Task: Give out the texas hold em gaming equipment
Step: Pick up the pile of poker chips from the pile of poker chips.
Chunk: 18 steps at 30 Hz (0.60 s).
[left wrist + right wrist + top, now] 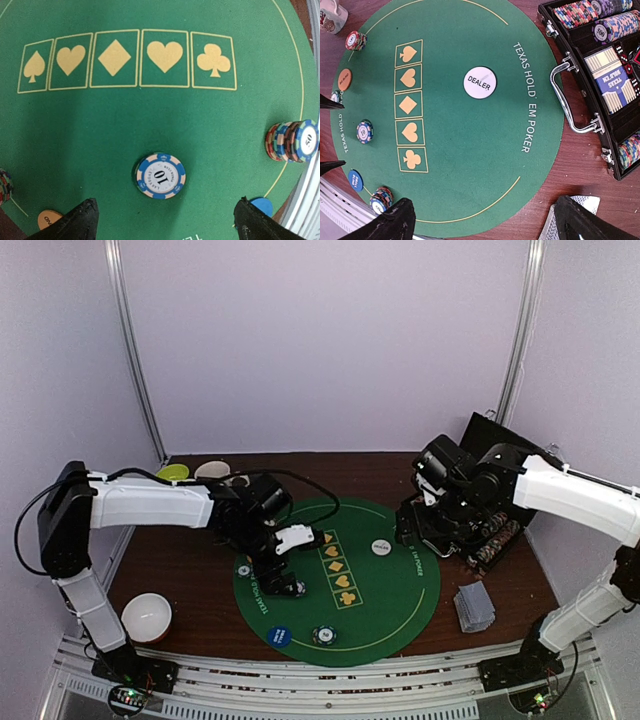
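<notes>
A short stack of chips topped by a blue-and-white "10" poker chip (pixel 160 175) stands on the green poker mat (pixel 150 125). My left gripper (pixel 165 225) hovers open just above it, one finger on each side, touching nothing. A leaning chip stack (pixel 292 141), a blue button (pixel 261 205) and an orange button (pixel 49 218) sit near the mat's rim. My right gripper (pixel 487 227) hangs open and empty over the mat's edge, next to the grey-blue-backed cards (pixel 587 202). The white DEALER button (pixel 480 82) rests mid-mat. In the top view the left gripper (pixel 280 580) is over the mat's left side and the right gripper (pixel 420 535) over its right edge.
An open black chip case (pixel 600 65) with chips and a card box stands right of the mat. More chip stacks (pixel 356 40) (pixel 381 199) ring the mat. A patterned mug (pixel 332 15) stands beyond it; a green bowl (pixel 172 472) and a white bowl (pixel 212 470) (pixel 147 617) sit left.
</notes>
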### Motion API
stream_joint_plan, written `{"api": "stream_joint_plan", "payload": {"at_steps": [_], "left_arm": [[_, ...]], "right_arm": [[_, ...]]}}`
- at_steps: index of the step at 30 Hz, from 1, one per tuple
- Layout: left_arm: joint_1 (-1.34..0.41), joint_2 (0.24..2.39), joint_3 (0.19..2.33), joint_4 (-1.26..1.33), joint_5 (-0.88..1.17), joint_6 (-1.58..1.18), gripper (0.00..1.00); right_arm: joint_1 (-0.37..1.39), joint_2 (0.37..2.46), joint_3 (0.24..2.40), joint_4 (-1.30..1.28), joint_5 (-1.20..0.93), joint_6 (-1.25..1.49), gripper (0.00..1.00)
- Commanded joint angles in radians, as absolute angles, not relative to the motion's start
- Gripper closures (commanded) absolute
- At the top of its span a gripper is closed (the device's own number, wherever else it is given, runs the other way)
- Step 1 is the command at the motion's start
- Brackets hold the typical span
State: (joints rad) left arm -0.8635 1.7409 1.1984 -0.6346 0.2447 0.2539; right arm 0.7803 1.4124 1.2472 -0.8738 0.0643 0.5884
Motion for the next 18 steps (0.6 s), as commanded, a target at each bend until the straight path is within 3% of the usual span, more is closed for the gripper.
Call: {"api": "stream_joint_plan", "payload": {"at_steps": [1,9,18], "left_arm": [[-0.886,1.810,1.249,-0.647,0.197,0.260,0.02],[-0.896,1.902,1.256,-0.611,0.146,0.230,0.04],[-0.911,1.954,1.256,-0.586,0.091,0.206,0.32]], "right_arm": [[0.780,1.413,1.219,-0.892,0.084,0.599,0.00],[0.779,1.422,1.205,-0.877,0.074,0.584,0.00],[0.780,1.436,1.198,-0.881,0.070,0.579,0.00]]}}
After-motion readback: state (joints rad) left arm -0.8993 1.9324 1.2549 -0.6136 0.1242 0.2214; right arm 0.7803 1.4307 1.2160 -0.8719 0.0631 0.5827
